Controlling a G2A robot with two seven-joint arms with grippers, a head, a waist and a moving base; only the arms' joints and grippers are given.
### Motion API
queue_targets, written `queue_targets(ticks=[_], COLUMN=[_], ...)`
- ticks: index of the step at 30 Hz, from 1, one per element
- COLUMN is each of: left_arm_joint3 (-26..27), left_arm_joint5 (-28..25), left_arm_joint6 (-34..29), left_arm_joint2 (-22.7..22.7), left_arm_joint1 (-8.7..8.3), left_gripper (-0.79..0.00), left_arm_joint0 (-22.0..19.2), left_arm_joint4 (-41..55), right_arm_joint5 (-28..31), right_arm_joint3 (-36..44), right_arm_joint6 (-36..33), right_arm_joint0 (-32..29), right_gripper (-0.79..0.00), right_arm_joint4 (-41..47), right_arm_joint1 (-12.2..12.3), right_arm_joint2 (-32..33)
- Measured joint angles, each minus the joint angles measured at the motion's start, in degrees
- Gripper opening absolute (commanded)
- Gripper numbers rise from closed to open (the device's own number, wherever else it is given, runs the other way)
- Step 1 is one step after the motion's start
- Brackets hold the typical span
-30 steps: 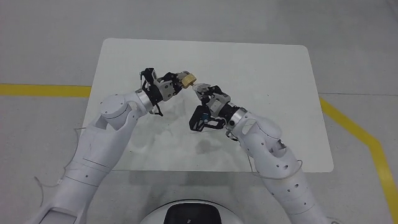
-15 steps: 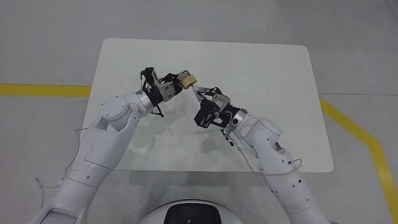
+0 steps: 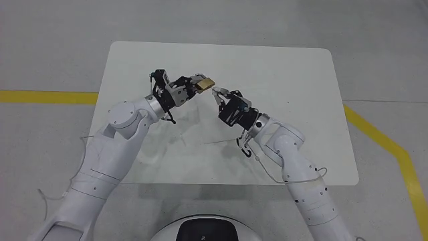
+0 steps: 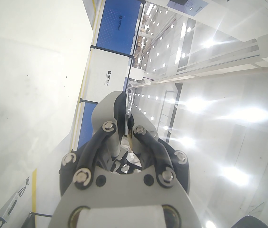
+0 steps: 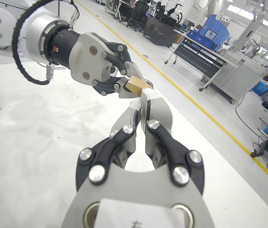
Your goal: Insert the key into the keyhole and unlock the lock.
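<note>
My left gripper (image 3: 196,84) is shut on a small brass padlock (image 3: 204,82), held above the white table (image 3: 287,73) near its middle. In the right wrist view the padlock (image 5: 135,84) sticks out of the left gripper's fingers (image 5: 134,71), its end face turned toward my right gripper (image 5: 144,97). That gripper is shut on a thin silver key (image 5: 144,110), whose front end sits right at the lock's end face. Whether the key is inside the keyhole is hidden by the fingertips. In the left wrist view the lock's shackle (image 4: 129,98) shows between my left gripper's (image 4: 125,105) closed fingers.
The tabletop under both arms is bare, with faint smudges (image 5: 60,119). A yellow floor line (image 3: 40,97) runs past the table's left side. Workbenches and machines (image 5: 209,55) stand far off in the room.
My right gripper has turned almost in place near the padlock, with the key's tip at the lock's end. The left gripper has turned the lock slightly.
</note>
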State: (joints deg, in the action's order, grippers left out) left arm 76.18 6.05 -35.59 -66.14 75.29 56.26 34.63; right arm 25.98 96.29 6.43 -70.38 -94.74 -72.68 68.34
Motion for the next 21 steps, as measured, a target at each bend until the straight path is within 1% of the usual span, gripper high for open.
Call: queue_targets(ticks=[4,11,16,18,21], left_arm_joint3=[-0.2,-1.1,-3.1,-4.0,-5.8], left_arm_joint5=[0.7,1.5,2.9,3.5,4.1], left_arm_joint6=[-0.9,-1.7,-2.3,-2.7,-3.3], left_arm_joint2=[-0.2,-0.5,0.9,1.8,3.0], left_arm_joint1=[0.03,0.02,0.19,0.29,0.39], left_gripper=[-0.785,-0.785,-0.785,-0.785,-0.785], left_arm_joint0=[-0.6,-1.7,-3.7,-4.6,-6.0], left_arm_joint4=[0.7,1.1,-0.8,-2.1,-4.1], right_arm_joint5=[-0.6,-0.6,-0.6,0.2,1.3], right_arm_joint3=[0.3,0.3,0.3,0.6,1.5], right_arm_joint6=[0.9,0.8,1.0,2.2,5.4], right_arm_joint0=[-0.6,-0.5,-0.7,-1.3,-3.1], right_gripper=[0.0,0.0,0.0,0.0,0.0], right_arm_joint4=[1.4,1.4,1.6,3.8,9.1], right_arm_joint1=[0.2,0.2,0.2,0.1,0.6], right_arm_joint2=[1.4,1.4,1.4,1.7,5.1])
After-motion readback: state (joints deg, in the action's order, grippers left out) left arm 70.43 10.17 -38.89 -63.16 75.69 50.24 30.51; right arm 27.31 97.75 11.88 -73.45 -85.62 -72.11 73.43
